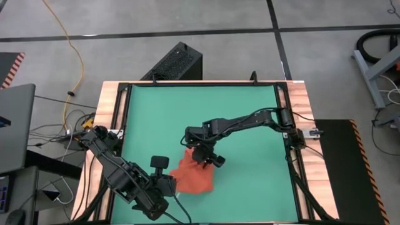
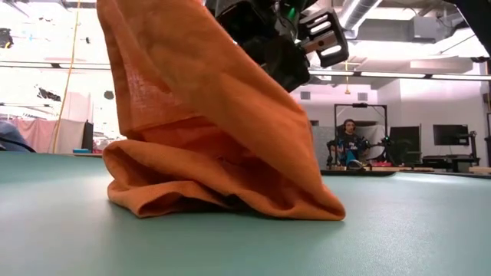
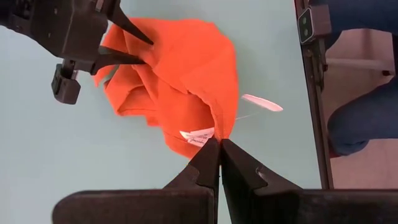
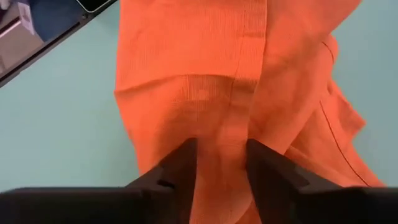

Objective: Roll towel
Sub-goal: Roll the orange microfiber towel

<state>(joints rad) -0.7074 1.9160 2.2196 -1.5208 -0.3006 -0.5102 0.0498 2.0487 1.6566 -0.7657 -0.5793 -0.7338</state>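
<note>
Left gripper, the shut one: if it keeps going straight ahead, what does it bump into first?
Probably the towel. The left gripper, jaws shut, points at its edge by the white tag; whether they already touch is unclear.

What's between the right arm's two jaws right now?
A fold of the orange towel runs between the right gripper jaws, shown in the right wrist view.

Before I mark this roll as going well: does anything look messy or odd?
Yes. The towel is a crumpled heap on the green mat, not flat or rolled. The right gripper is around a raised fold, lifting it into a peak; the left gripper, shut, holds nothing and points at the edge by the white tag.
</note>
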